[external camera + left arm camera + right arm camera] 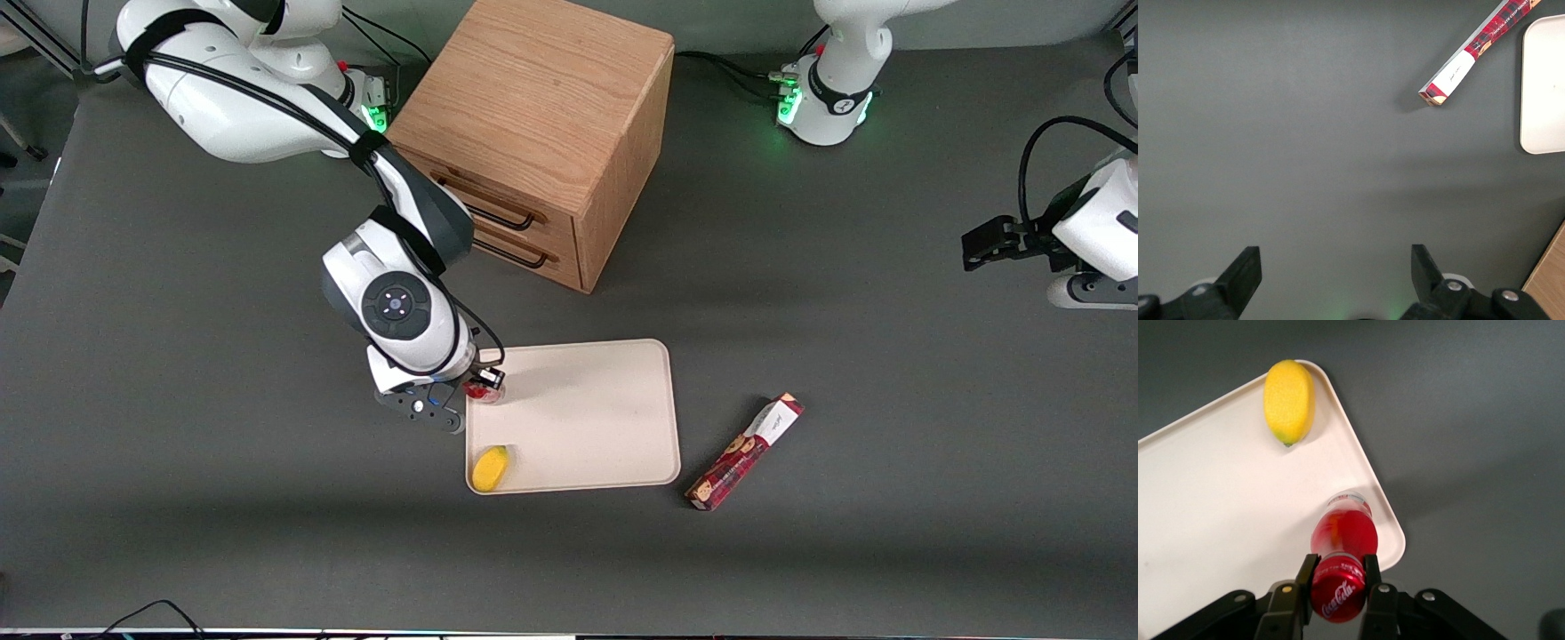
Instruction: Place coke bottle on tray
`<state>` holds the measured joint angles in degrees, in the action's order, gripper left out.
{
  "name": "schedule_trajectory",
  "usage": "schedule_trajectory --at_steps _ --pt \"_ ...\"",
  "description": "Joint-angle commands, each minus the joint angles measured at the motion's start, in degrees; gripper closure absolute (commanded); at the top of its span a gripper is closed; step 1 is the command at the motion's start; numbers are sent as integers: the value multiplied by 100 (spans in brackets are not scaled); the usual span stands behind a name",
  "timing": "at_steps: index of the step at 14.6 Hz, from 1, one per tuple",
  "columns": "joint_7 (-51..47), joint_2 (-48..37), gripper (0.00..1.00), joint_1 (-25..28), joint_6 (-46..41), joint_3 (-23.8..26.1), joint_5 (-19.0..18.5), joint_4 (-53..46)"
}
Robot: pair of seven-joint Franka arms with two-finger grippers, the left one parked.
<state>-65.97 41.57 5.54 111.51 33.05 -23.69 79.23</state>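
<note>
Red coke bottle (1343,537) with white script, cream tray (605,427), yellow lemon (1289,401), black claw (1338,581).

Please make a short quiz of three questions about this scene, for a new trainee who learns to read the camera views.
1. True or false: the tool is shut on the coke bottle.
2. What lies on the tray besides the bottle? A) a cookie box B) a yellow lemon-shaped object C) a spoon
3. Fill in: the long red cookie box lies on the ______, beside the tray, toward the parked arm's end.

Key
1. True. The fingers press the red cap from both sides, and the bottle's base is over a tray corner.
2. B. The yellow object lies in the tray corner nearer the front camera.
3. Table.
</note>
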Motion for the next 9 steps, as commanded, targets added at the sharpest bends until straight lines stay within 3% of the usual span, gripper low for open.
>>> schedule_trajectory --at_steps 1,3,7,9 --pt "-267 -79 1 -36 143 79 -233 137" --pt "-188 -237 0 -36 -6 87 -198 5" --pt "476 -982 0 -115 -1303 263 -145 -556" --pt "1433 -1535 0 -289 -2060 185 336 -820"
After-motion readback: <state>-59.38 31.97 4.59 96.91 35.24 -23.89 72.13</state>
